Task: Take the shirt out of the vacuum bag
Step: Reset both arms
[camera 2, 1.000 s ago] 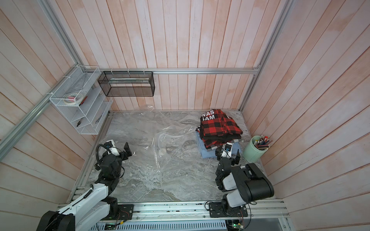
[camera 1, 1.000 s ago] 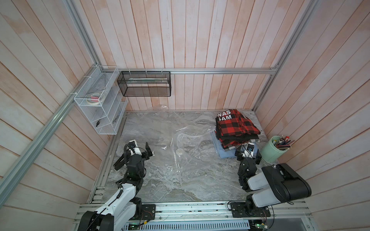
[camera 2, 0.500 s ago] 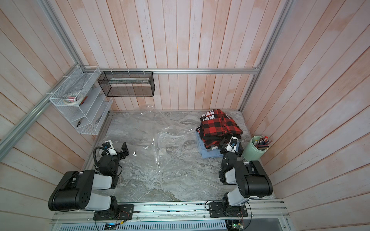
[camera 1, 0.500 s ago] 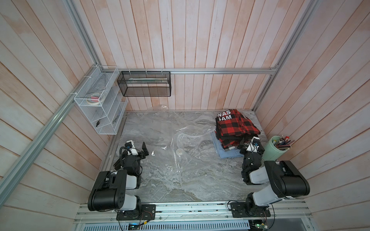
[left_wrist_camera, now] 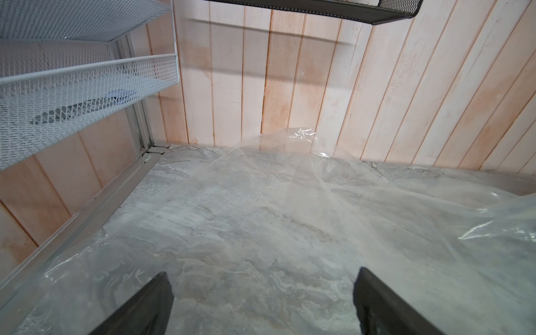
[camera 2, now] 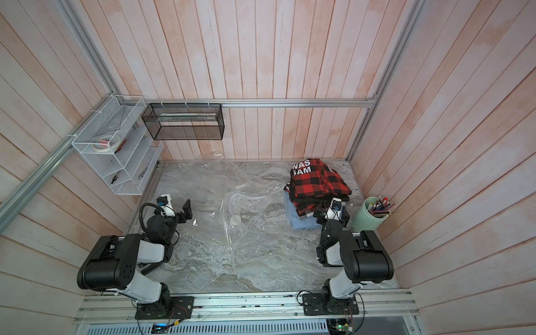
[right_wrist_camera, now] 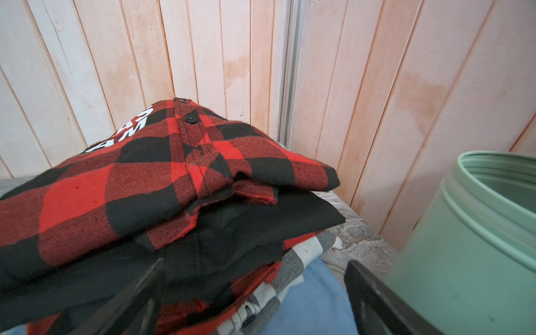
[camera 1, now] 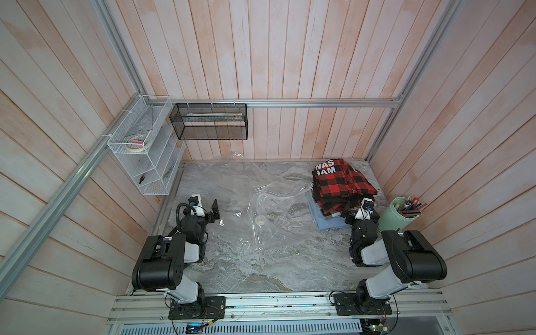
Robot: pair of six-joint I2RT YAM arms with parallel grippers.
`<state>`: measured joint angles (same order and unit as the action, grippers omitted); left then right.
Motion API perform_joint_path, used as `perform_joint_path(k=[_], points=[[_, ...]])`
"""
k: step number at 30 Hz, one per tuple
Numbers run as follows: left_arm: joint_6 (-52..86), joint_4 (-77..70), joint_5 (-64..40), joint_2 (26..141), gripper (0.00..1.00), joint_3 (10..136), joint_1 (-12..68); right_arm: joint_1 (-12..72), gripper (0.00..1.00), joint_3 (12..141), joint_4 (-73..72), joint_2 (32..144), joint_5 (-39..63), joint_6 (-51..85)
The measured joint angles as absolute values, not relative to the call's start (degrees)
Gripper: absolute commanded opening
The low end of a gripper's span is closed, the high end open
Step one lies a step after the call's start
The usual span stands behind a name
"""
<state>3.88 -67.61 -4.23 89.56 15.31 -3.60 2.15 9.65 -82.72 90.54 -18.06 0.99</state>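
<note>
The left arm (camera 1: 161, 262) and right arm (camera 1: 413, 259) crouch (jaws apart).

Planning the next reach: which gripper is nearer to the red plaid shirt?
Right. The right gripper, open, is at the clothes pile's near edge, close to the red plaid shirt on top. The left gripper, also open, is across the table, beyond the vacuum bag.

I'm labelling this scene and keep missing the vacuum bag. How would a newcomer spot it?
On the marble tabletop, look at the middle, beside the stack of folded shirts. The vacuum bag lies spread there: the only clear, crinkly plastic, with a small round white valve.
</note>
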Motion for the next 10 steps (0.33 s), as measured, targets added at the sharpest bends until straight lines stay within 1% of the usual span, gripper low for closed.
perform_joint_path(k=[10], points=[[3.64, -66.54, -4.23, 89.56, 1.0, 15.31, -3.57, 2.15, 0.98, 9.65, -82.59, 90.54, -18.04, 1.06]])
